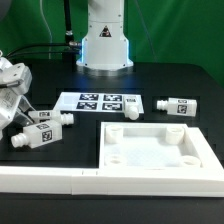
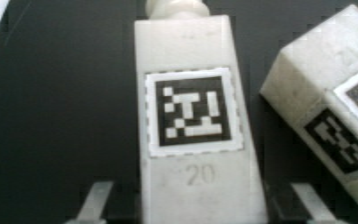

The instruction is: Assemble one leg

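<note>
Wrist view: the claw [image 2: 202,197] is partly closed around the leg [image 2: 194,100], holding it.

Black table [image 1: 30,65] and its load. The robot base [image 1: 105,45] stands at the far side. In front of it the marker board [image 1: 100,101] lies flat, with one leg across its right end and another on its side near it, toward the exterior view's right. Nearer, the tabletop [image 1: 155,148] lies just beside the rail [image 1: 60,180]. A pair of legs [image 1: 42,134] lies close together at the exterior view's left.
</note>
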